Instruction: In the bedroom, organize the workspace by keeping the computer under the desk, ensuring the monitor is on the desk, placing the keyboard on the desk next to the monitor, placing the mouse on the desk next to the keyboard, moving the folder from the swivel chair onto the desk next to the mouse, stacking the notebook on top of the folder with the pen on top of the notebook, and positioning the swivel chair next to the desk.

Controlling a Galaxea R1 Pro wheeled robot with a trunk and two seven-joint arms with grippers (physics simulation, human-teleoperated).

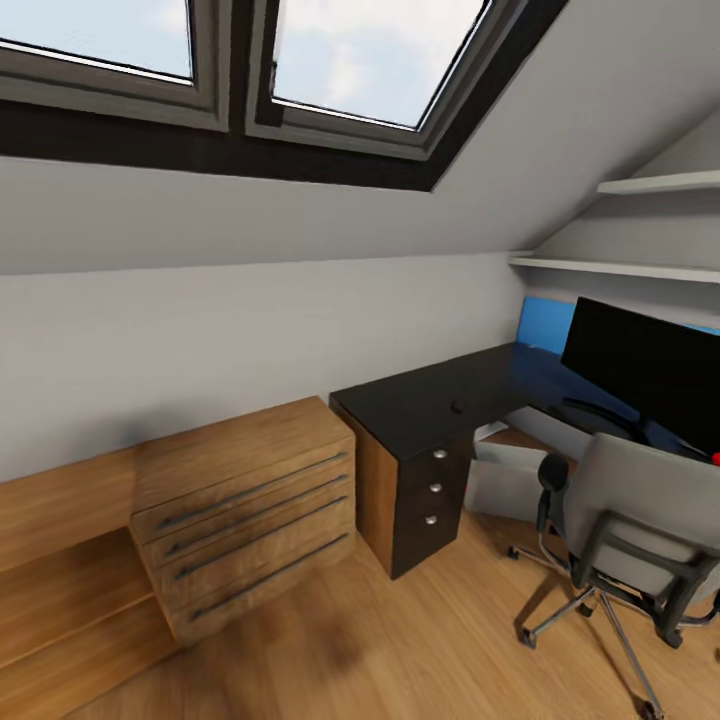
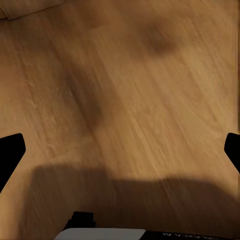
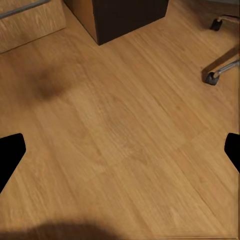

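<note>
The glossy black desk (image 1: 440, 395) stands in the corner under the sloped wall, its three-drawer unit (image 1: 430, 490) facing me. The black monitor (image 1: 650, 365) stands on the desk's right part. The small black mouse (image 1: 457, 407) lies near the desk's front edge. Under the desk sits the light grey computer (image 1: 505, 482). The swivel chair (image 1: 640, 520) stands in front of the desk with its grey back towards me. Keyboard, folder, notebook and pen are out of view. My left gripper (image 2: 120, 150) and right gripper (image 3: 120, 150) hang open over bare wooden floor, holding nothing.
A wooden chest of drawers (image 1: 245, 505) stands left of the desk, with low wooden shelves (image 1: 60, 580) beside it. A blue wall panel (image 1: 545, 325) and white shelves (image 1: 640, 268) are behind the monitor. A chair castor (image 3: 212, 77) and the drawer unit's base (image 3: 127, 17) lie ahead of the right gripper.
</note>
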